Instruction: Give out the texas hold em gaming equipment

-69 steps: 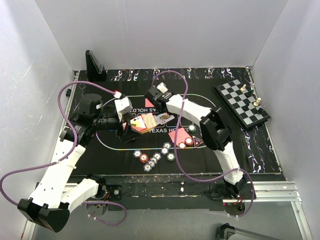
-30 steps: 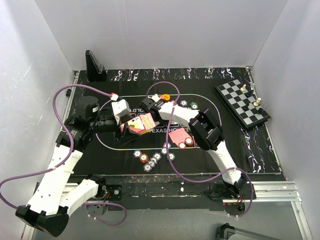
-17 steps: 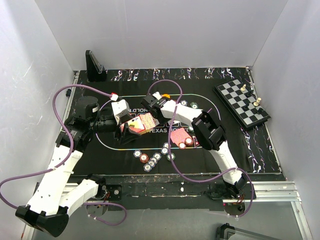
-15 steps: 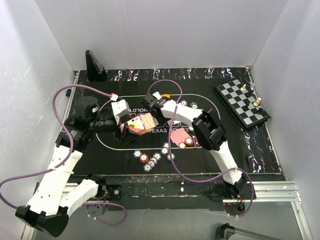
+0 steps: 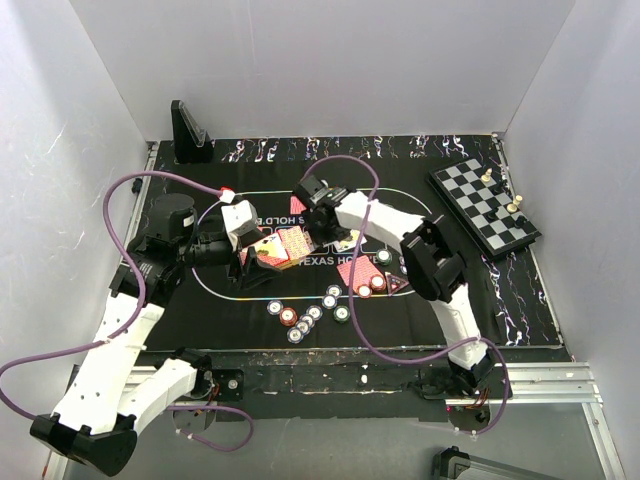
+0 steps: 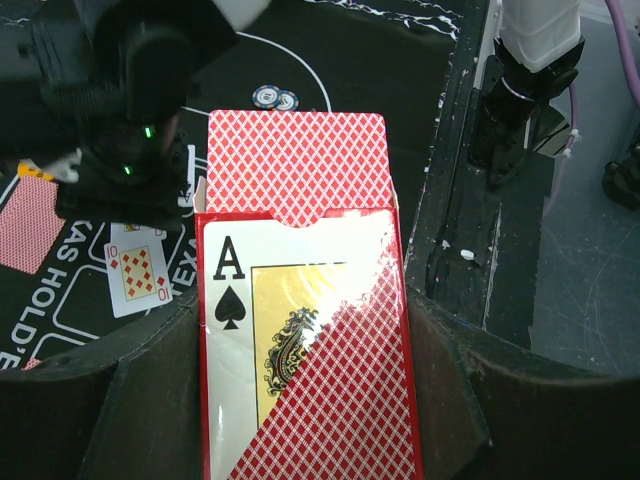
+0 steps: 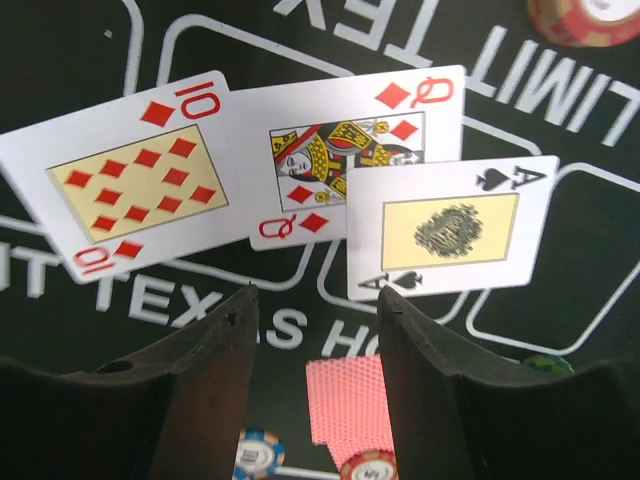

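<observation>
My left gripper [image 6: 300,310] is shut on a red-patterned card box [image 6: 300,380] with an ace of spades on its front, and red-backed playing cards [image 6: 295,165] stick out of its top. From above, the box [image 5: 285,245] hangs over the mat's middle. My right gripper [image 7: 318,298] is open and holds nothing, just above three face-up cards: ten of diamonds [image 7: 135,190], queen of diamonds [image 7: 345,150], ace of spades [image 7: 450,225]. From above, the right gripper [image 5: 325,228] is beside the box. A face-down card [image 7: 345,400] and poker chips [image 5: 305,318] lie nearer.
The black mat [image 5: 440,295] covers the table. A chessboard [image 5: 480,205] with pieces sits at the far right. A black stand [image 5: 188,130] is at the back left. More chips [image 5: 380,270] and a face-down card [image 5: 357,272] lie right of centre.
My right gripper has opened and pulled back toward the mat's middle, and the ace of spades now lies free beside the queen. The left arm stayed put with the box.
</observation>
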Controlling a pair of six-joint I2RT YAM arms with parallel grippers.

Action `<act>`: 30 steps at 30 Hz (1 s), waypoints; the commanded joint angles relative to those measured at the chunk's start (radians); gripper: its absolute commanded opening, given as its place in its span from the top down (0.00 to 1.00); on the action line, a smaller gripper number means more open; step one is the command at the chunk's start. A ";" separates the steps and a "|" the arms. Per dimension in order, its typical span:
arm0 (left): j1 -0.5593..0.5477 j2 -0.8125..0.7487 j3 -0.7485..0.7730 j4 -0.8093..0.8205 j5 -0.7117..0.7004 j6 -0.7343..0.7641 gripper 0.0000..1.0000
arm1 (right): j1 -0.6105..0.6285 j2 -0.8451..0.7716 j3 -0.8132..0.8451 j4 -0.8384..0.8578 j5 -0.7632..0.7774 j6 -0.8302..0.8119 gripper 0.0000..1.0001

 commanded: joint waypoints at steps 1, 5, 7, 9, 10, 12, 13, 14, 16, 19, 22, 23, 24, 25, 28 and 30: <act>0.005 -0.017 -0.007 0.020 0.015 -0.011 1.00 | -0.055 -0.198 0.036 0.006 -0.140 0.030 0.40; 0.005 -0.016 -0.019 0.037 0.015 -0.019 1.00 | -0.082 -0.318 0.091 -0.040 -0.202 0.047 0.34; 0.005 -0.011 -0.022 0.043 0.015 -0.022 1.00 | -0.102 -0.378 0.096 -0.051 -0.263 0.065 0.30; 0.005 -0.008 -0.030 0.046 0.013 -0.023 1.00 | -0.128 -0.457 0.061 -0.029 -0.380 0.088 0.25; 0.005 -0.008 -0.033 0.049 0.013 -0.023 1.00 | -0.139 -0.496 0.032 -0.008 -0.437 0.099 0.21; 0.005 -0.005 -0.038 0.056 0.012 -0.019 1.00 | -0.158 -0.580 -0.043 0.049 -0.569 0.128 0.17; 0.005 -0.005 -0.039 0.059 0.007 -0.017 1.00 | -0.167 -0.611 -0.092 0.075 -0.644 0.146 0.16; 0.003 -0.005 -0.044 0.066 0.006 -0.017 1.00 | -0.179 -0.641 -0.132 0.110 -0.732 0.174 0.15; 0.005 -0.004 -0.051 0.088 0.003 -0.016 1.00 | -0.193 -0.683 -0.203 0.191 -0.873 0.247 0.14; 0.005 0.006 -0.058 0.109 0.001 -0.020 1.00 | -0.196 -0.717 -0.252 0.287 -0.998 0.332 0.13; 0.005 0.018 -0.053 0.126 0.001 -0.023 1.00 | -0.193 -0.726 -0.280 0.356 -1.074 0.387 0.12; 0.005 0.019 -0.050 0.129 0.001 -0.023 1.00 | -0.193 -0.725 -0.281 0.365 -1.085 0.395 0.12; 0.005 0.024 -0.044 0.129 0.000 -0.023 1.00 | -0.193 -0.723 -0.287 0.374 -1.091 0.403 0.12; 0.005 0.027 -0.041 0.129 0.000 -0.022 1.00 | -0.188 -0.721 -0.294 0.377 -1.090 0.404 0.12; 0.005 0.036 -0.033 0.131 0.000 -0.020 1.00 | -0.175 -0.714 -0.309 0.394 -1.101 0.415 0.11; 0.005 0.044 -0.029 0.135 -0.002 -0.026 1.00 | -0.161 -0.709 -0.317 0.411 -1.104 0.426 0.11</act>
